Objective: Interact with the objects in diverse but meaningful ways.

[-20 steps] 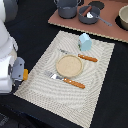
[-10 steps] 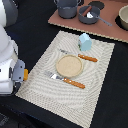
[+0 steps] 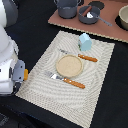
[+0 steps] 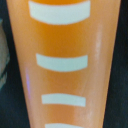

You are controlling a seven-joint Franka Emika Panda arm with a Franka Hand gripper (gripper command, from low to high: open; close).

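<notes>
My gripper's orange finger pad (image 4: 62,65) with pale stripes fills the wrist view, very close to the camera. In the exterior view a small orange patch (image 3: 25,74) shows at the end of my white arm (image 3: 10,65), at the exterior view's left, beside the placemat. My gripper's fingers show in both views. The pale blue house-shaped carton (image 3: 85,41) stands upright at the far side of the placemat (image 3: 45,87). A thin reddish-brown sausage (image 3: 86,9) and a small white piece (image 3: 90,15) lie in a grey pot (image 3: 83,17).
A tan round plate (image 3: 68,65) sits mid-placemat between an orange-handled fork (image 3: 66,80) and knife (image 3: 80,56). Another grey pot (image 3: 67,8) and a bowl (image 3: 123,17) stand on the brown board (image 3: 107,29) at the back.
</notes>
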